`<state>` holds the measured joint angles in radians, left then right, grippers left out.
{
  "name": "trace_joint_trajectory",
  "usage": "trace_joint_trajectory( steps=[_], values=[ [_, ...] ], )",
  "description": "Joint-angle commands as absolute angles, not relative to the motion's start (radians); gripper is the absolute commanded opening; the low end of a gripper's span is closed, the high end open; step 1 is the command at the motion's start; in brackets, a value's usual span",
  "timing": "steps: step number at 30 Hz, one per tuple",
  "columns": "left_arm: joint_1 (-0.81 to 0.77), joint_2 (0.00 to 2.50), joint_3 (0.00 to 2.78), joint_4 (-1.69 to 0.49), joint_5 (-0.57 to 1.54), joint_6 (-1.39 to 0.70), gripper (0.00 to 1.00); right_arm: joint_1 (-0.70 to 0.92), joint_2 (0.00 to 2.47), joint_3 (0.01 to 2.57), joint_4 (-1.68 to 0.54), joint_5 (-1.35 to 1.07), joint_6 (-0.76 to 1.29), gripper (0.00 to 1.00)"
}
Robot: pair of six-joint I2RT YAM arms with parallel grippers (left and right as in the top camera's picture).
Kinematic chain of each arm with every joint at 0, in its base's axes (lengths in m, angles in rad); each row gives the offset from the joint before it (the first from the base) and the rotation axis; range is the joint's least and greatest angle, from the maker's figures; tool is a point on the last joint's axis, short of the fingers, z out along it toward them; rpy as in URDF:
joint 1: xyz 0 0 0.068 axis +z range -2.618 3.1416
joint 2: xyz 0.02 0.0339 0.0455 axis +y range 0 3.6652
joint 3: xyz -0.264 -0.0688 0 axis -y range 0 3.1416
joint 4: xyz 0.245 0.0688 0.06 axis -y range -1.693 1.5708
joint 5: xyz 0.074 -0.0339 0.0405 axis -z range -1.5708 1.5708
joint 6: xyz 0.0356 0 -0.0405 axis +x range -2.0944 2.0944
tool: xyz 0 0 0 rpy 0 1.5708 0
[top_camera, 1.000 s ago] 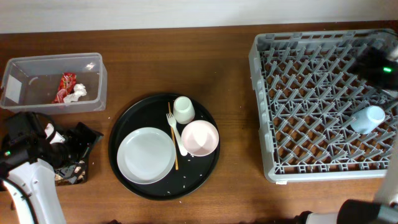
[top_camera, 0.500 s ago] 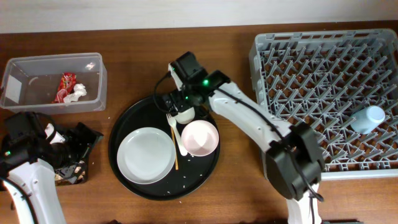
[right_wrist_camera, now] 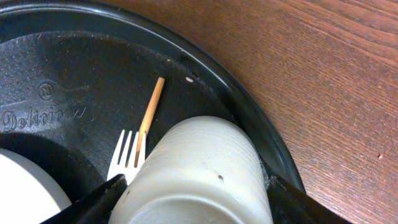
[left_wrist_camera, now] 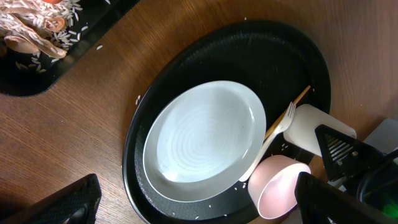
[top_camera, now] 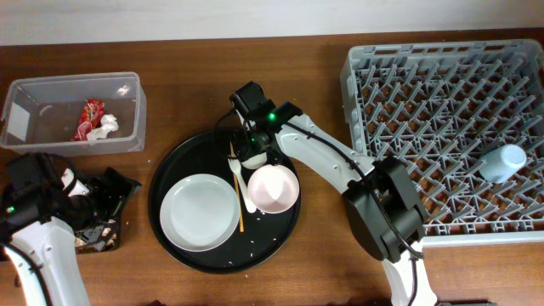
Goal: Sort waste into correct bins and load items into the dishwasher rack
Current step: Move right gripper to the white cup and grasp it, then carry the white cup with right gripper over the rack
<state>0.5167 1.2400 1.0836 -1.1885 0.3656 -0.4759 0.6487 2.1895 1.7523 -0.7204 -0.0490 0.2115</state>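
Right claw [right_wrist_camera: 193,208] straddles white cup [right_wrist_camera: 199,162], wooden table [right_wrist_camera: 323,74].

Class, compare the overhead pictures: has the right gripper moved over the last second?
Yes. The right gripper has swung left, from over the dishwasher rack to the white cup on the round black tray.

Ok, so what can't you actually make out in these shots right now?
Right wrist: whether the right gripper grips the white cup; its fingertips show on both sides, but not whether they press on it.
Overhead: most of that cup, hidden under the right arm.
Overhead: the flat black tray, largely covered by the left arm.
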Motion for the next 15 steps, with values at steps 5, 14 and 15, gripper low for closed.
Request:
trace_joint_trajectory(
  steps=[5,14,15],
  values=[
    [0.515,1.24,1.083,-1.189,0.369,-0.481,0.99,0.627,2.086,1.779,-0.73,-0.033,0.257,0.66],
    [0.515,1.24,1.083,-1.189,0.369,-0.481,0.99,0.248,1.735,1.922,-0.954,-0.066,0.278,0.66],
    [0.515,1.24,1.083,-1.19,0.369,-0.481,0.99,0.184,1.707,1.922,-0.981,-0.066,0.278,0.66]
  ],
)
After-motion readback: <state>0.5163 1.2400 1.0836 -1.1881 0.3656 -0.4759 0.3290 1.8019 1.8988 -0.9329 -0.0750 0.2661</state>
